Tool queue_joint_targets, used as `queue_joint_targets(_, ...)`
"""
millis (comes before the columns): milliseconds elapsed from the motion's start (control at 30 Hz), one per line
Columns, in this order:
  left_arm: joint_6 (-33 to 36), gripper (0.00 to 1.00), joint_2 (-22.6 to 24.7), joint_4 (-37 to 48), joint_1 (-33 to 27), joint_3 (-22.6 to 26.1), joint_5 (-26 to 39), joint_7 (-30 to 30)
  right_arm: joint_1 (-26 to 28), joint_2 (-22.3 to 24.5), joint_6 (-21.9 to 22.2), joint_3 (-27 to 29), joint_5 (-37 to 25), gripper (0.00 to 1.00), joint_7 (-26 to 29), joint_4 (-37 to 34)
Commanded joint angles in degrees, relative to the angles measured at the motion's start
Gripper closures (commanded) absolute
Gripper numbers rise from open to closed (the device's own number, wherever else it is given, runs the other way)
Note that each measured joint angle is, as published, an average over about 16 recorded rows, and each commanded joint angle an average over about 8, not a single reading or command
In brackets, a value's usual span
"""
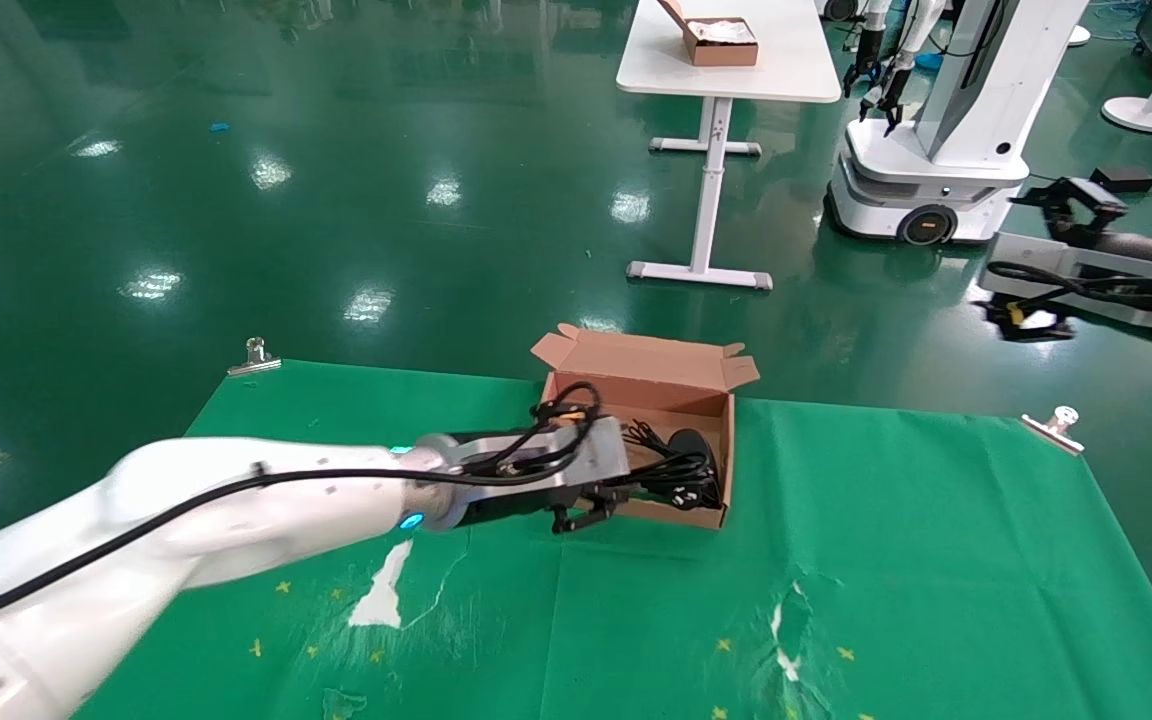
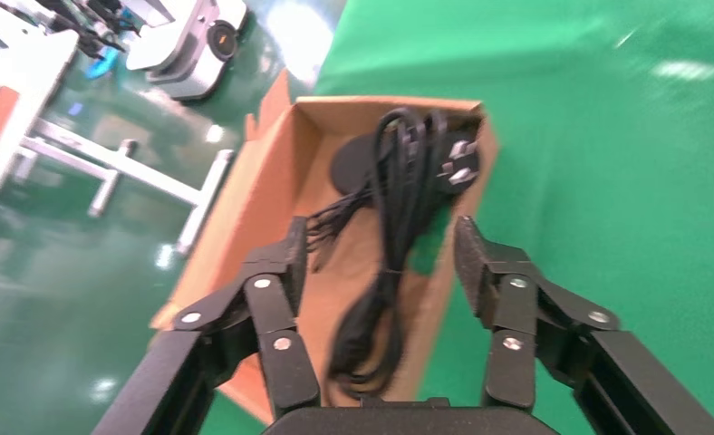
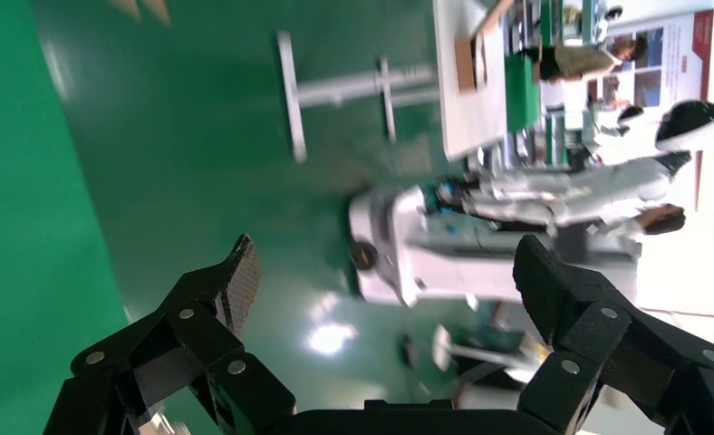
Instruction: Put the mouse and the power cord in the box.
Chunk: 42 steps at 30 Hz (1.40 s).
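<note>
The left gripper hangs at the near left end of the box, its arm reaching in from the robot's left across the green-covered tabletop. Its two black fingers are partly open with nothing between them; in the left wrist view one fingertip lies over the box's open interior and the other over its near wall and the green cloth just outside it. Ahead of the fingers, inside the box, lies the power cord, a thick black bundle running lengthwise along the floor, its pronged plug at the far end against the end wall. Beside the plug, also at the end farthest from the fingers, sits the mouse, a dark rounded shape partly covered by the cord; its thin cable trails back towards the fingers along the floor. Neither cord nor mouse touches the fingers. The box stands open on the cloth, its lid flaps folded outward on the far side.

The right gripper is raised well off to the right, beyond the tabletop's far right edge and well apart from the box. Its fingers are wide open and hold nothing; past them the right wrist view shows the green floor and another white robot in the background
</note>
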Motion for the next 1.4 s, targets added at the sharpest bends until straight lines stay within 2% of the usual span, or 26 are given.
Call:
queue_joint_targets(33,1.8,0.00,-1.4,-1.4,1.0,-1.8,-0.9,-1.0,-1.5,0.8,-1.8,0.8,1.3,0.00,2.4,2.4)
queue_joint_targets(1400,39.1,0.00,-31.3,-30.6,22.7,-40.0,-20.5,-22.5,-33.1,17.2,-39.9,17.7,27.7,0.00,52.8,52.2)
